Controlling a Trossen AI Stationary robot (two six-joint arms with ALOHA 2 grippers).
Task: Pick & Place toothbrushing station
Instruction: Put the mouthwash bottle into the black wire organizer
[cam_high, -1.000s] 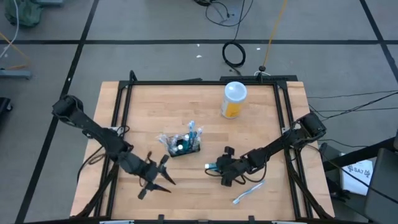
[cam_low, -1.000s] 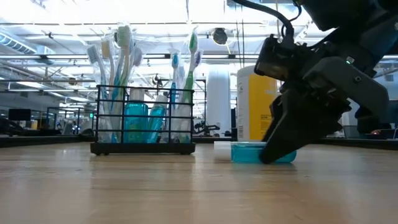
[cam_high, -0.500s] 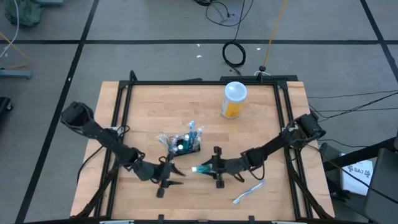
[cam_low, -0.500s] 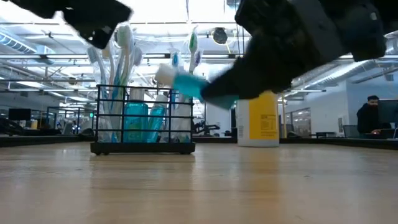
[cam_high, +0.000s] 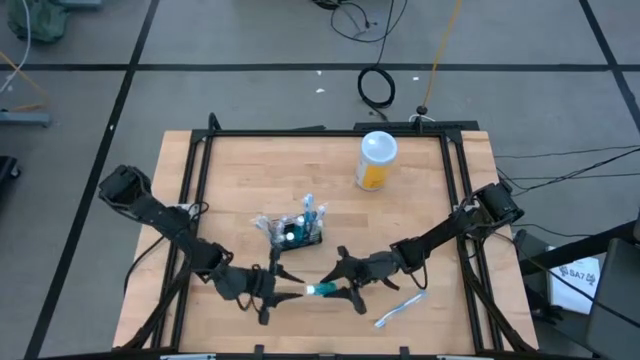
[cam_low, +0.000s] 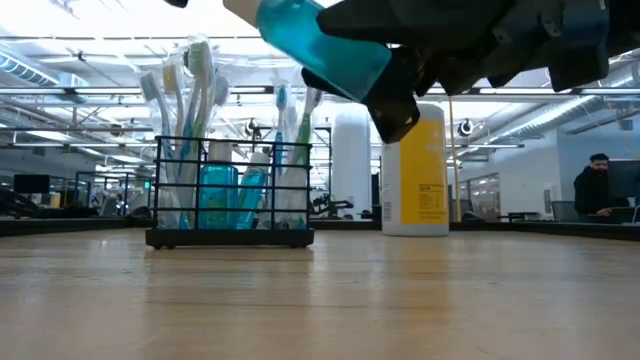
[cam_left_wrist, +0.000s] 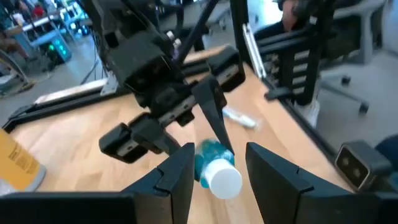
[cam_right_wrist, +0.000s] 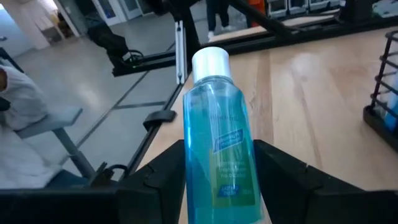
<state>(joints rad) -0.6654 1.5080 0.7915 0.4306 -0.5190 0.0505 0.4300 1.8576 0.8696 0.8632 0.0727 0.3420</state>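
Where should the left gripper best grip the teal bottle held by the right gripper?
At the white cap end, coming from the cap side: the right gripper clamps the teal bottle mid-body, and the cap points toward the open left gripper.

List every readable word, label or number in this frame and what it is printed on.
None is legible.
Teal bottle in the right gripper: label print, too blurred to read.
Yellow bottle: dark print, too small to read.
White tag beside the table: dark characters, unreadable.
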